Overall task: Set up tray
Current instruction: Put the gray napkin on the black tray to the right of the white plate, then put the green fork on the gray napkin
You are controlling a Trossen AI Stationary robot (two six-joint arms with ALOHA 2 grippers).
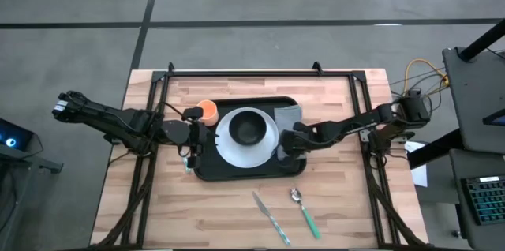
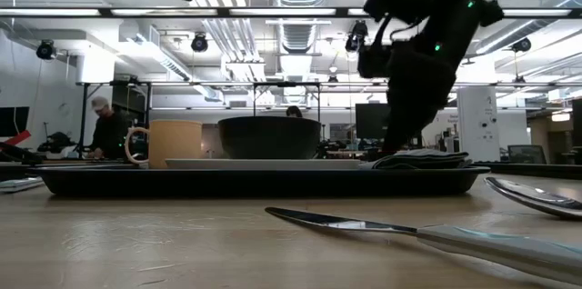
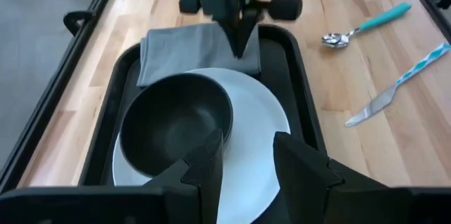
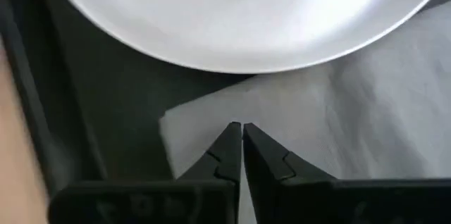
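High view: my right pincer (image 1: pixel 282 144), tips pressed together on the grey napkin (image 1: pixel 288 114), and left pincer (image 1: pixel 201 134), parted, flank the loaded tray (image 1: pixel 237 174) between them — stiff, heavy, best gripped by its rim.

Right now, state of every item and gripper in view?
tray: flat on table, loaded
plate: on tray, under bowl
bowl: upright, empty
napkin: folded, on tray beside plate
cup: upright, on tray
knife: on table, off tray
spoon: on table, off tray
left gripper: open, over plate
right gripper: shut, at napkin
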